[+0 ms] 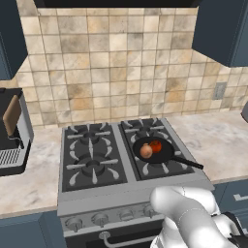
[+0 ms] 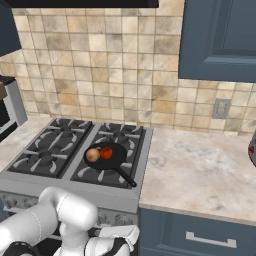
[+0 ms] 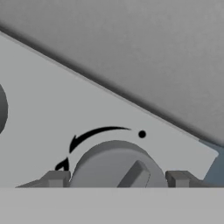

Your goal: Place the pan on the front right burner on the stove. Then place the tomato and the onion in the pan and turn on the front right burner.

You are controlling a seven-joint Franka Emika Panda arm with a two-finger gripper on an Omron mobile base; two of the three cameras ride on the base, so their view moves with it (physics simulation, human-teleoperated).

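Note:
The black pan (image 1: pixel 164 154) (image 2: pixel 116 161) rests on the front right burner (image 1: pixel 167 168) (image 2: pixel 102 176) of the stove (image 1: pixel 92 193) (image 2: pixel 30 186), its long handle pointing toward the front right. Inside it, the red tomato (image 1: pixel 155 145) (image 2: pixel 105 152) lies against the tan onion (image 1: pixel 146 151) (image 2: pixel 92 155). My arm reaches down in front of the stove's control panel. In the hand view, my gripper (image 3: pixel 117 179) straddles a round grey knob (image 3: pixel 114 164), one fingertip (image 3: pixel 57 178) pressed against each side of it. A curved arrow mark sits above the knob.
More silver knobs (image 1: pixel 100 219) line the stove front above the oven door handle (image 1: pixel 121 240). A coffee machine (image 1: pixel 12 135) stands on the left counter. Marble counter (image 2: pixel 200 170) extends right, with a dark object (image 2: pixel 252 147) at its edge.

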